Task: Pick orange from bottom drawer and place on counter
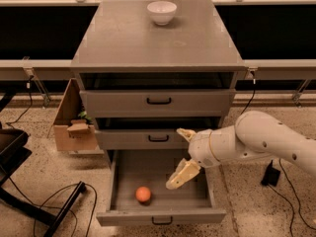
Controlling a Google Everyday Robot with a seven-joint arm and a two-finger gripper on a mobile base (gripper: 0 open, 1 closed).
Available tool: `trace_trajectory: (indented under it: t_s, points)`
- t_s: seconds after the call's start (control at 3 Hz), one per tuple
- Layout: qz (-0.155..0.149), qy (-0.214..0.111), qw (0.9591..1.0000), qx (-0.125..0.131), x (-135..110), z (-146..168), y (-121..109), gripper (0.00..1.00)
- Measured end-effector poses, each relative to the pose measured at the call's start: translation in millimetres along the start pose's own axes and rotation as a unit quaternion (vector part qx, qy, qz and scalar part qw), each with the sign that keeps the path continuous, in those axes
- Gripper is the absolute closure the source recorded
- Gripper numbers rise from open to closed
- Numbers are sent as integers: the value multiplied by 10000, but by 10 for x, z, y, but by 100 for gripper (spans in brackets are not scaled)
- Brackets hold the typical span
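The orange (143, 194) lies in the front left part of the open bottom drawer (161, 217), which is pulled out toward me. My gripper (174, 158) hangs over the drawer's right half, up and to the right of the orange and apart from it. Its two tan fingers are spread open, with nothing between them. The white arm reaches in from the right. The counter (148, 43) is the grey top of the cabinet.
A white bowl (162, 12) stands at the back of the counter. The two upper drawers are slightly ajar. A cardboard box (73, 127) sits left of the cabinet. A black chair base and cables (29, 191) lie at the lower left. A small black object (270, 174) is on the floor at right.
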State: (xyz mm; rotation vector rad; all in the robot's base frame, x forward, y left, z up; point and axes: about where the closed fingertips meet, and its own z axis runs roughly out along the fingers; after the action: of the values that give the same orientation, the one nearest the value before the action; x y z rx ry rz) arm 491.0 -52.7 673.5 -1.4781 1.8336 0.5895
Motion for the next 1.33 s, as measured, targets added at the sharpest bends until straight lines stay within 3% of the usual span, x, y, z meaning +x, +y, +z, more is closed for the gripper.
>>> trace_trajectory:
  t_s: [0.33,0.67,1.0,1.33]
  points:
    - [87,-14,10000,-42,55,90,-3,0]
    - [355,-117,9993,-20,540,716,-7,0]
    - [588,-226,9977,238,1017,1278,-196,0]
    - [606,-227,9969,441,1435,1737,-449,0]
